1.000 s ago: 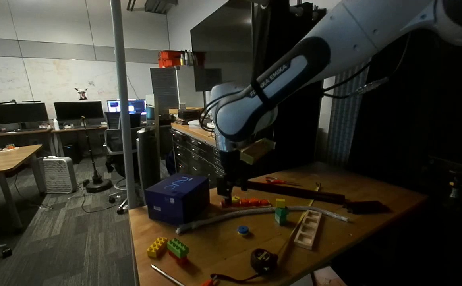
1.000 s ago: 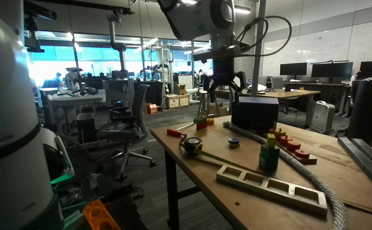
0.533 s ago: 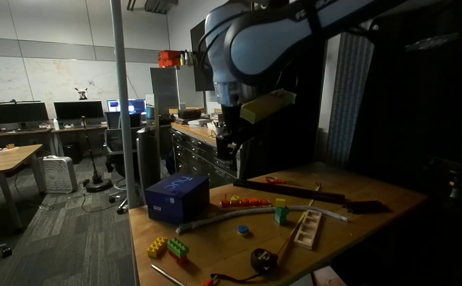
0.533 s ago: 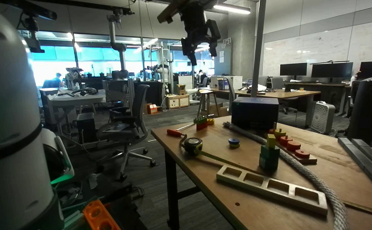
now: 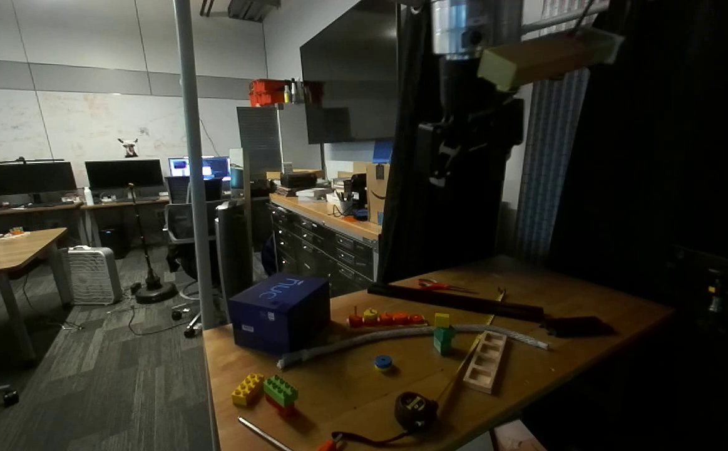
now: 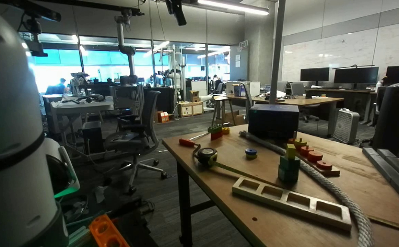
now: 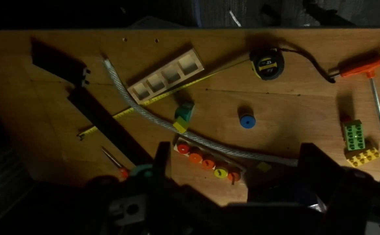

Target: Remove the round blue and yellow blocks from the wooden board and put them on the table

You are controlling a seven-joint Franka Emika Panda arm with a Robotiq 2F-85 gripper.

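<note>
In both exterior views I see a round blue block atop a round yellow block on the surface, apart from the wooden board. In the wrist view, the gripper has its fingers spread wide.

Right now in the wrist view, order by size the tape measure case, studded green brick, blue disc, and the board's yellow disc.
Tape measure case
Studded green brick
Blue disc and yellow disc: too alike to rank
</note>
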